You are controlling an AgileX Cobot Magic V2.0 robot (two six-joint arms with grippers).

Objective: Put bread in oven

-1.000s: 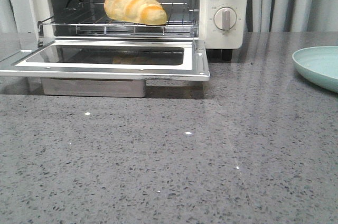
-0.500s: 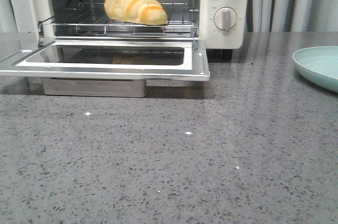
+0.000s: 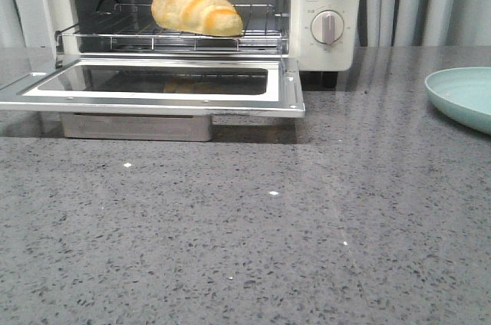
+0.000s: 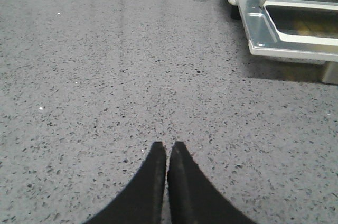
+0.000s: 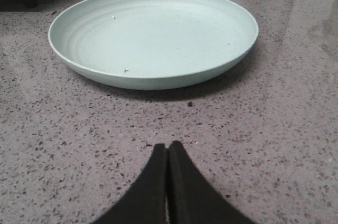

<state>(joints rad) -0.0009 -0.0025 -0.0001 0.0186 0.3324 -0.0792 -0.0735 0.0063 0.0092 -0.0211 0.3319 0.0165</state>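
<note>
The oval golden-yellow striped bread roll (image 3: 196,8) already lies on the wire rack (image 3: 261,34) inside the cream-white toaster oven (image 3: 330,53) at upper left, door (image 3: 290,99) still down, while both black grippers, left (image 4: 167,152) and right (image 5: 168,152), rest clenched, empty.

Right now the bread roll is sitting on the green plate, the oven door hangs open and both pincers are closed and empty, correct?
Not quite. The front view shows the bread lying on the wire rack inside the oven, not on the green plate, which is bare. The rest holds: the door is open, and the left pincer and right pincer are closed, empty.
</note>
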